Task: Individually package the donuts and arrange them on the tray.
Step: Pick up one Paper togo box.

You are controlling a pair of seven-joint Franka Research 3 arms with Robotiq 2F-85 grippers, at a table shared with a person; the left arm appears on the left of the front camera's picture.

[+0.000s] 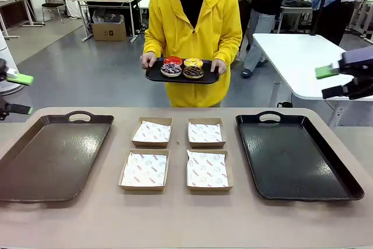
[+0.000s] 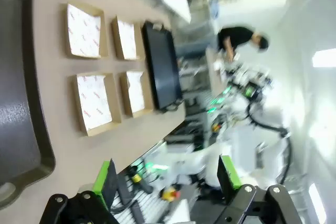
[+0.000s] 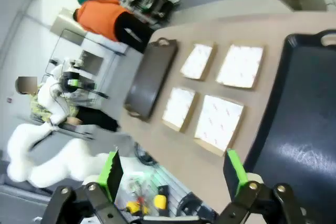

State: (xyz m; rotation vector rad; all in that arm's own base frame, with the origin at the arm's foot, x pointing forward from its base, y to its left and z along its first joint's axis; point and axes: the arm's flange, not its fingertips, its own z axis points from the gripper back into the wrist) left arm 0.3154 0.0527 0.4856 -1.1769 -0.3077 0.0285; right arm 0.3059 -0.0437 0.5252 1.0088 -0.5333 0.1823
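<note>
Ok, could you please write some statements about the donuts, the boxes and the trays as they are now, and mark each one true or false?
1. The donuts lie on a small black tray held by the person. True.
2. One of the cardboard boxes already holds a donut. False: all four hold only printed paper.
3. The brown tray lies on the robot's left, the black tray on its right. True.
4. The left end effector is shut on a donut. False: it is open and empty.
5. The boxes stand in one single row. False: they form two rows of two.
</note>
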